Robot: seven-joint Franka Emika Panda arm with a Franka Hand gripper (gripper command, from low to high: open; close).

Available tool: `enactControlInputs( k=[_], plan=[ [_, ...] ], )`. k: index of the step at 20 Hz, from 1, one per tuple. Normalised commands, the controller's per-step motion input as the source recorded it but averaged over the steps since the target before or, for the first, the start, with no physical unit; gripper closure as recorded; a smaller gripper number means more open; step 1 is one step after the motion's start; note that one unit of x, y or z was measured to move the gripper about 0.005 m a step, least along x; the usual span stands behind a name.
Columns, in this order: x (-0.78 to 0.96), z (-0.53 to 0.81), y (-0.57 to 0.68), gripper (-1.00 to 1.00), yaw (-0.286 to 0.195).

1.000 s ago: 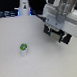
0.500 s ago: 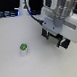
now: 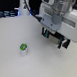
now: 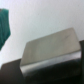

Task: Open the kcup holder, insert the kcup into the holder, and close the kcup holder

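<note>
Open white surface (image 3: 15, 65) all around the lone kcup (image 3: 23, 47), end effector (image 3: 52, 37) well apart over the kcup holder (image 3: 56, 39), blocking it

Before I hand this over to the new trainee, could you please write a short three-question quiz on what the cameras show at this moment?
1. True or false: in the exterior view, the kcup stands upright on the white table.
2. Where is the kcup relative to the claw in the exterior view? A) between its fingers B) apart from it, toward the exterior view's left C) on top of the arm
3. Fill in: the kcup's top is ____.

Key: 1 true; 2 B; 3 green.
</note>
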Motion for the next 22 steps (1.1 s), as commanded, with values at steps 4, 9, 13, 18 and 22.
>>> enactControlInputs(
  k=[4, 9, 13, 18, 22],
  plan=[
    [-0.01, 0.33, -0.48, -1.00, -0.256],
    [0.00, 0.25, -0.49, -1.00, -0.262],
    [-0.08, 0.04, -0.41, -1.00, -0.293],
    [-0.14, 0.00, -0.39, -1.00, -0.303],
    [-0.19, -0.14, -0.41, -1.00, -0.302]
  ],
)
